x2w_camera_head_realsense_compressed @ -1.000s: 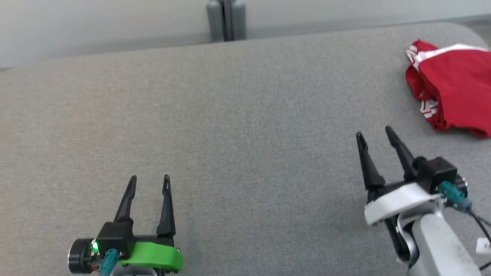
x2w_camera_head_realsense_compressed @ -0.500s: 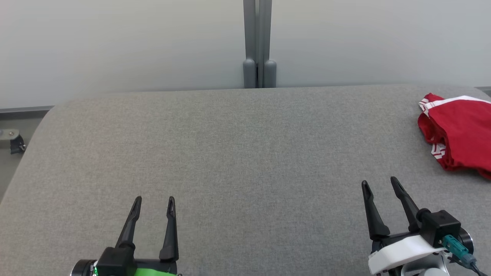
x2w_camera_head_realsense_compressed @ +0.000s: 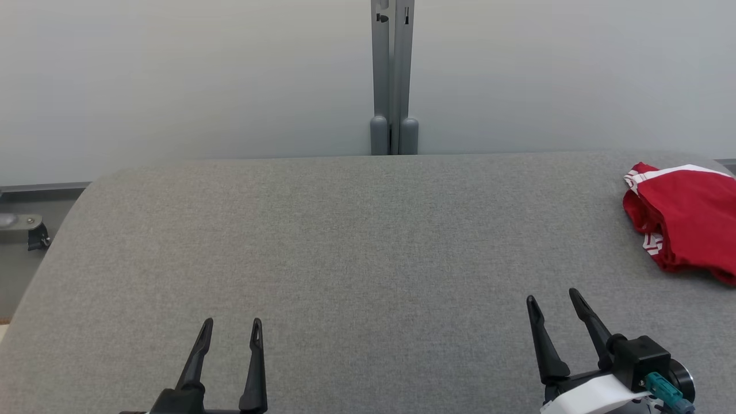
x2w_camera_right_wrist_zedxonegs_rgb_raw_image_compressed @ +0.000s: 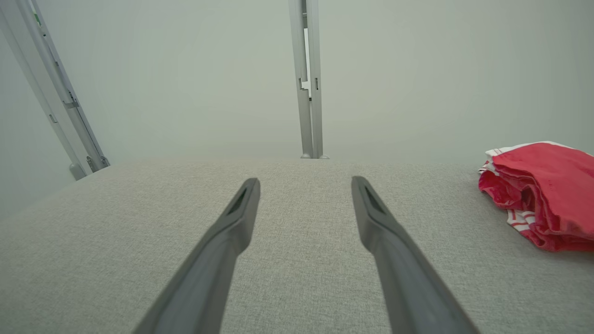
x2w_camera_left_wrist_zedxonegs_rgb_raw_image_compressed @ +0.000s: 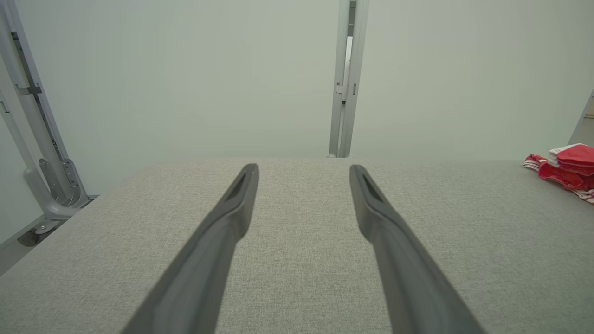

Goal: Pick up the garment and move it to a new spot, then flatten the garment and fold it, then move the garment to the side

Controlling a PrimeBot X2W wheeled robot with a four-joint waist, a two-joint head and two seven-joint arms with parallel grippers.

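A red garment (x2w_camera_head_realsense_compressed: 687, 221) with white striped trim lies folded in a bundle at the far right of the grey table (x2w_camera_head_realsense_compressed: 345, 247). The same garment (x2w_camera_right_wrist_zedxonegs_rgb_raw_image_compressed: 543, 195) sits at the right of the right wrist view, and the garment (x2w_camera_left_wrist_zedxonegs_rgb_raw_image_compressed: 568, 169) is small at the right edge of the left wrist view. My right gripper (x2w_camera_head_realsense_compressed: 552, 299) stands open near the front right, well short of the garment, nothing between its fingers. Near the front left my left gripper (x2w_camera_head_realsense_compressed: 232, 325) is open and empty. In each wrist view, the left gripper (x2w_camera_left_wrist_zedxonegs_rgb_raw_image_compressed: 304, 169) and the right gripper (x2w_camera_right_wrist_zedxonegs_rgb_raw_image_compressed: 305, 183) hover well above bare cloth.
A pale wall rises behind the table, with a grey upright post (x2w_camera_head_realsense_compressed: 393, 86) at its middle. The table's left edge curves down to the floor, where a metal bracket (x2w_camera_head_realsense_compressed: 23, 227) sits. A slanted metal frame (x2w_camera_left_wrist_zedxonegs_rgb_raw_image_compressed: 37, 139) stands at the left.
The head camera has tilted up, so the table, garment and both grippers sit lower in the picture and more wall shows. Both grippers remain open; the garment lies as before.
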